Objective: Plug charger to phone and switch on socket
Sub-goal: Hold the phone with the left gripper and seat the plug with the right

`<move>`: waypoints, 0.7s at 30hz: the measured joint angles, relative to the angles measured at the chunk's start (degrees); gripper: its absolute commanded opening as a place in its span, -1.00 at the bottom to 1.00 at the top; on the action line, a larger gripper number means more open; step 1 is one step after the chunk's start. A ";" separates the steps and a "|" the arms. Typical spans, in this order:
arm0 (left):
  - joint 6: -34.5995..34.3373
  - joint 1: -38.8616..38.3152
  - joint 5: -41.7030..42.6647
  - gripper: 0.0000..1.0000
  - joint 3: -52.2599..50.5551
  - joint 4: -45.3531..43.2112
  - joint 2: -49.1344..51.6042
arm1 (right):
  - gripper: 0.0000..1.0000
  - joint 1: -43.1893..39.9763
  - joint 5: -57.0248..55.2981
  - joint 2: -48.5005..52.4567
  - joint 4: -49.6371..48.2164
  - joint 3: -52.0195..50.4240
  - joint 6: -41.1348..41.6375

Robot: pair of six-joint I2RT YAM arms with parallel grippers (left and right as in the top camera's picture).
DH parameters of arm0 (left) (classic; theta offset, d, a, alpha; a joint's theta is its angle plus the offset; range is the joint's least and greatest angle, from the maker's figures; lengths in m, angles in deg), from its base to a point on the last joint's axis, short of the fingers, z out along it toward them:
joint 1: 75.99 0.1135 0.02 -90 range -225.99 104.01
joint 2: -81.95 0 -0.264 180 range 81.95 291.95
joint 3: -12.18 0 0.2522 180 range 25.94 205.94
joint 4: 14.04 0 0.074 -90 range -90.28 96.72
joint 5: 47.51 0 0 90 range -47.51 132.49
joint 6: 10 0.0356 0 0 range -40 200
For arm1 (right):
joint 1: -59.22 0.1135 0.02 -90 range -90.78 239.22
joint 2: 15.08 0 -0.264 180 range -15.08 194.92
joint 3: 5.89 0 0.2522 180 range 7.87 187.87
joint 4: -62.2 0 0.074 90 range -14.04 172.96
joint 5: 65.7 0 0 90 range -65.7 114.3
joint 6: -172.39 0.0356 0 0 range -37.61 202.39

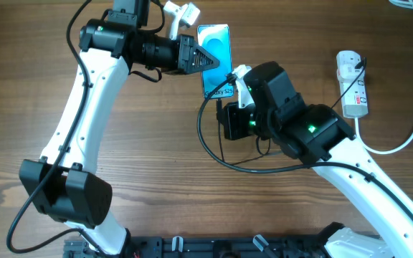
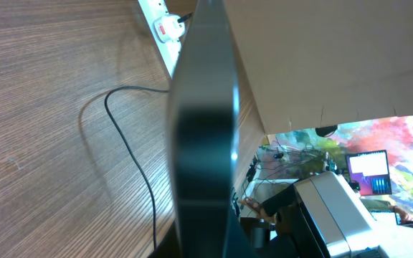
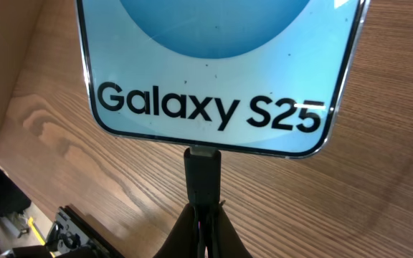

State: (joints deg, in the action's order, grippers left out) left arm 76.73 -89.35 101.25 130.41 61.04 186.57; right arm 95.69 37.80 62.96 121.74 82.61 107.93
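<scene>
The phone point(image 1: 216, 50) with a cyan screen and "Galaxy S25" text is held up above the table's back middle; it fills the top of the right wrist view point(image 3: 217, 68). My left gripper point(image 1: 205, 60) is shut on the phone's left edge, seen edge-on in the left wrist view point(image 2: 203, 143). My right gripper point(image 3: 205, 218) is shut on the charger's dark connector point(image 3: 203, 175), whose tip meets the phone's bottom edge. The thin black charger cable point(image 1: 214, 154) loops below the right arm. The white socket point(image 1: 352, 82) lies at the right, with a plug in it.
The socket's thick white cord point(image 1: 407, 140) curves off at the far right. The socket end and the thin cable point(image 2: 131, 150) also show in the left wrist view. Beyond the table edge there is clutter and a screen point(image 2: 368, 172).
</scene>
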 measured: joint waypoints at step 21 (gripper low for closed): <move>0.20 0.28 -0.24 -0.92 0.09 0.81 0.00 | -0.91 0.00 0.22 0.00 0.13 0.76 -0.35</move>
State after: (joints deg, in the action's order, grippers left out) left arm 76.93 -89.07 101.01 130.49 61.85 186.57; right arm 95.69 38.01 62.96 121.87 83.38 107.58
